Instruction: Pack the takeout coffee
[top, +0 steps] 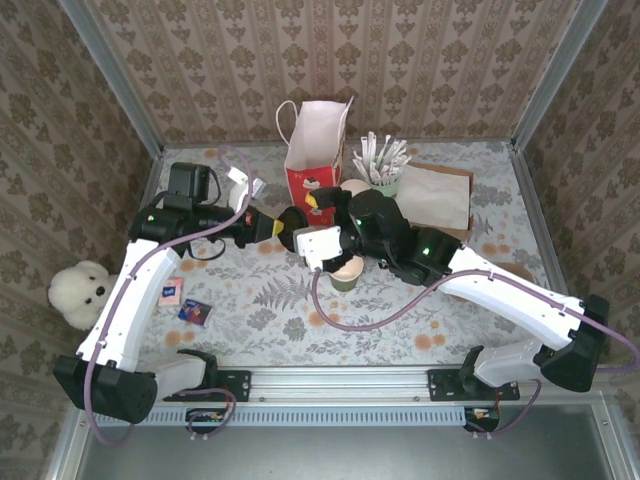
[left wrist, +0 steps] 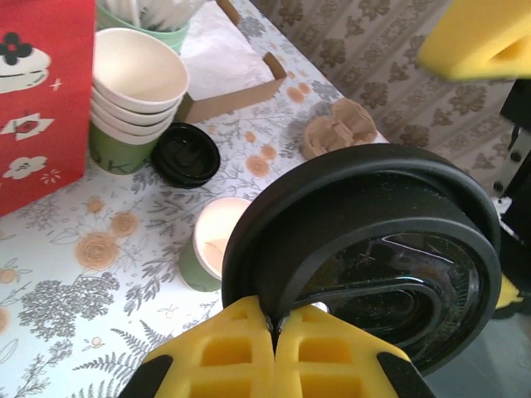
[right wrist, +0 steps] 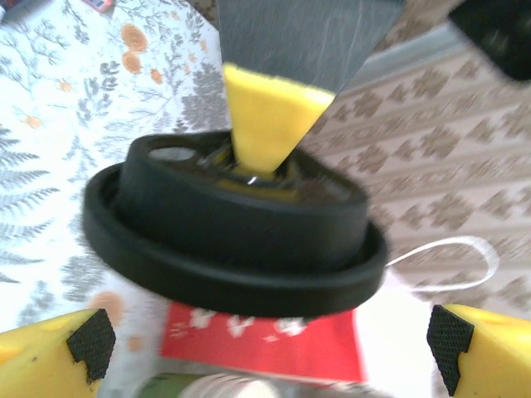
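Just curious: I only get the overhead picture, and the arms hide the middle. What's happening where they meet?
Observer: The left wrist view shows the left gripper pinched shut on a black lid at its rim.
Visitor: And the right one?
Observer: Its wrist view shows the right gripper wide open, with that lid ahead of it, untouched.
Visitor: Any spare lids?
Observer: Yes, a second lid lies flat beside the stacked cups.

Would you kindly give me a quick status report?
Left gripper shut on black lid. Right gripper open, jaws flanking lid. Coffee cup upright on table, unlidded, not bagged. Right arm close over it.
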Action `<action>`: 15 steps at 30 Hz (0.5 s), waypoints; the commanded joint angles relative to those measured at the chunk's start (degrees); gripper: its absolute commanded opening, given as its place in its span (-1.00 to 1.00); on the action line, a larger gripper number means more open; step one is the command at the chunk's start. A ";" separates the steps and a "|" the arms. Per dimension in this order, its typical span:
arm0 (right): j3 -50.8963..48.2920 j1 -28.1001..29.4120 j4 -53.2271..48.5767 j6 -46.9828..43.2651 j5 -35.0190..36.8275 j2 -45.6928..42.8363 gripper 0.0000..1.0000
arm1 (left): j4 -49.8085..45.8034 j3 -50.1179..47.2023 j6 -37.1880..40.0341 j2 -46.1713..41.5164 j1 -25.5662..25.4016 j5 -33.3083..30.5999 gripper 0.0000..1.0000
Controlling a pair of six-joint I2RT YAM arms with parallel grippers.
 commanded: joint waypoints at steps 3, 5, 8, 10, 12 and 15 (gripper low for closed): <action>-4.98 -0.33 7.32 22.07 2.11 -4.25 1.00 | 3.82 -2.81 -5.71 -3.12 0.95 -6.06 -1.00; -5.62 -0.24 9.88 30.36 3.11 -5.07 1.00 | 3.04 -3.18 -7.68 -3.58 0.87 -8.78 -1.00; -5.27 -0.34 9.92 45.38 6.07 -5.48 1.00 | 1.90 -4.24 -10.87 -4.18 0.89 -11.57 -1.00; -5.31 -0.27 8.96 51.61 9.99 -5.22 1.00 | 2.06 -5.56 -12.73 -4.87 0.90 -10.32 -1.00; -5.68 -0.39 8.65 59.53 17.23 -5.04 1.00 | 2.03 -6.81 -13.99 -5.56 0.96 -9.47 -1.00; -7.76 -0.39 9.16 72.30 25.75 -5.59 1.00 | 0.67 -7.40 -15.55 -6.76 0.85 -9.85 -1.00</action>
